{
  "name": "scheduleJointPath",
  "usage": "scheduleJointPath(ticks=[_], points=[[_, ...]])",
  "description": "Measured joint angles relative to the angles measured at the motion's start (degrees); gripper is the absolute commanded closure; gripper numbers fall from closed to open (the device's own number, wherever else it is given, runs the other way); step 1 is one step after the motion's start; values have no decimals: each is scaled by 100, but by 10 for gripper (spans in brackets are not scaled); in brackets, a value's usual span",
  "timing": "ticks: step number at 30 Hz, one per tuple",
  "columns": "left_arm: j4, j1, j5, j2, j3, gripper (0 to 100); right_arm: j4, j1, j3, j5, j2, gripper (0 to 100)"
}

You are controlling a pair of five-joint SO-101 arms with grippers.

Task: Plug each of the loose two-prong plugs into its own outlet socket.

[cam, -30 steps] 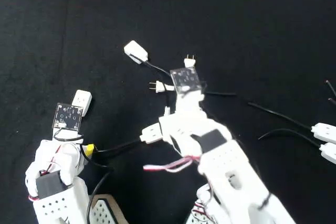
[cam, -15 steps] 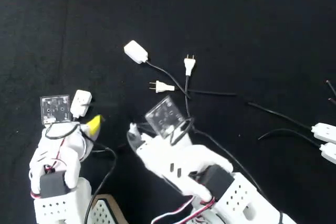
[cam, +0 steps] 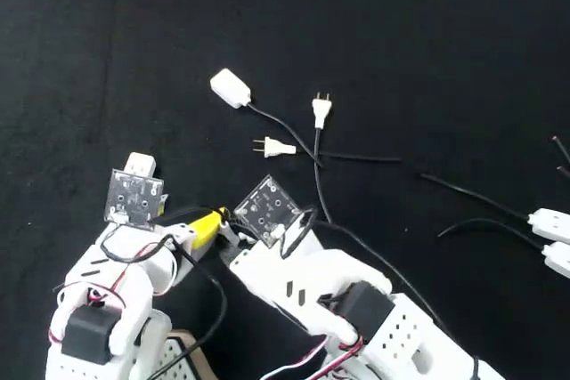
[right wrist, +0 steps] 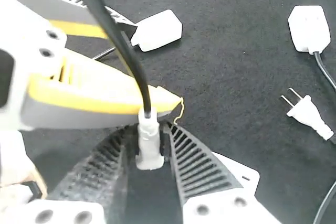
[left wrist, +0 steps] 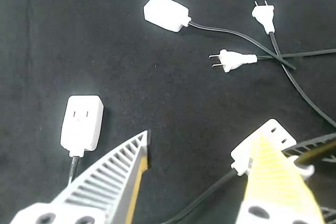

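My right gripper [right wrist: 148, 129] is shut on a white plug, and the plug's black cord runs up from the jaws. In the left wrist view a white outlet socket [left wrist: 262, 140] lies on the table behind my left gripper's yellow finger [left wrist: 275, 182]. My left gripper [left wrist: 202, 145] is open, and in the high view [cam: 198, 220] it sits close to my right gripper [cam: 230, 230]. Two loose two-prong plugs [cam: 321, 109] [cam: 272, 147] lie on the black table beyond both arms. A second socket [left wrist: 81, 124] lies just past my left gripper, and a third socket [cam: 230, 88] lies farther back.
Two more white sockets [cam: 548, 224] [cam: 558, 260] lie at the table's right edge, their black cords [cam: 472, 198] trailing toward the middle. The cords of the two plugs cross each other [cam: 316, 153]. The black table [cam: 427, 60] is bare at the back.
My right arm pulled back from the plugs toward the near left. My left arm then swung right, bringing its yellow finger up close to the plug in the right gripper.
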Motion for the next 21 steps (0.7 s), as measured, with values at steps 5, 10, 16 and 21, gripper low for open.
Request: scheduleJointPath(ticks=[5,10,16,21], points=[[0,79,-26,0,0,689,0,0,0,26,0,986],[-26,563,-149,0,-26,691,9,9,53,35,0,986],[-26,615,-255,0,-26,691,9,26,88,35,0,986],[35,-202,-264,18,0,689,0,563,79,18,0,986]])
